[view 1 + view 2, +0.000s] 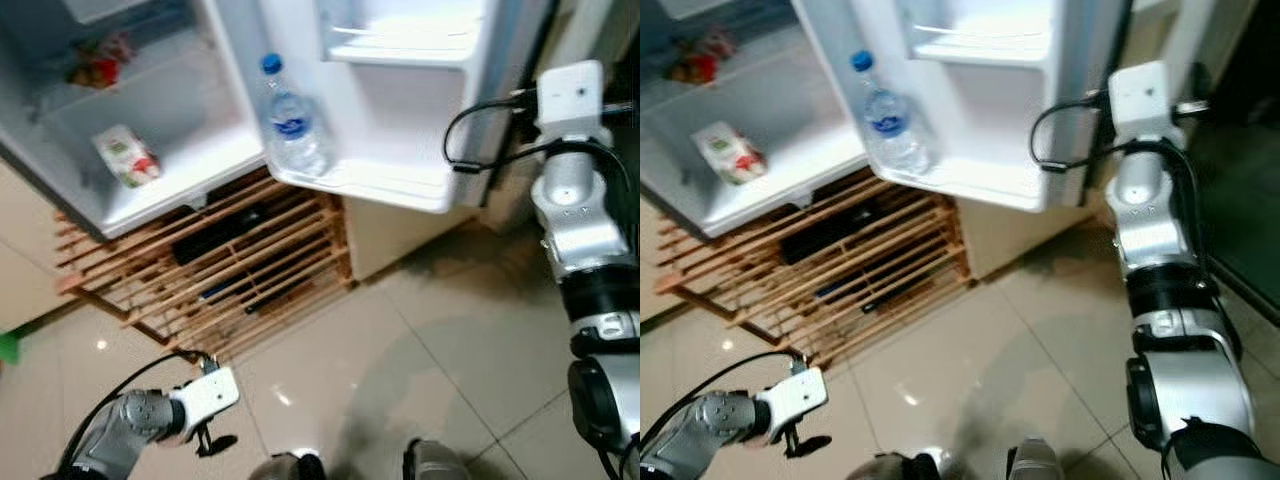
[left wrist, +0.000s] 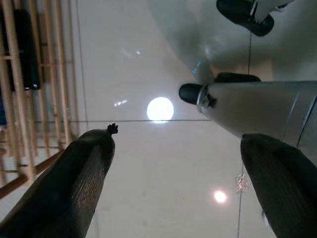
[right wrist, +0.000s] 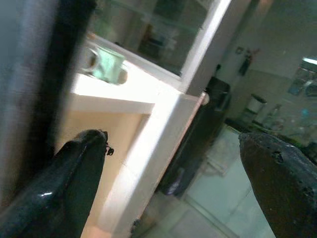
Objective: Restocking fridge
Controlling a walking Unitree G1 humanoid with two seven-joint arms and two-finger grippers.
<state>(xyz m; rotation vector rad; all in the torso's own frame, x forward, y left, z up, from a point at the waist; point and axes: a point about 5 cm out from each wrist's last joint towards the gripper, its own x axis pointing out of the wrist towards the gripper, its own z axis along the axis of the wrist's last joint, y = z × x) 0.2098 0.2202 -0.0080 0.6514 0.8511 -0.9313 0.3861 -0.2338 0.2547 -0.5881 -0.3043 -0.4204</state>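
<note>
The white fridge stands open, its door [image 1: 400,130] swung out toward me. A clear water bottle with a blue cap [image 1: 290,120] stands in the door's lower shelf. Inside the fridge [image 1: 180,110] lie a green-and-white packet [image 1: 126,155] and a red item [image 1: 95,65] further back. My right arm [image 1: 568,95] is raised at the door's outer edge; in its wrist view the right gripper [image 3: 173,144] is open and holds nothing. Low over the floor at my left, the left gripper [image 1: 215,440] is open and holds nothing, its fingers [image 2: 84,168] wide apart.
A wooden slatted rack [image 1: 230,260] sits under the fridge with dark objects beneath it. Glossy beige floor tiles [image 1: 420,340] spread in front. My feet [image 1: 290,467] are at the bottom edge. A dark doorway lies to the right.
</note>
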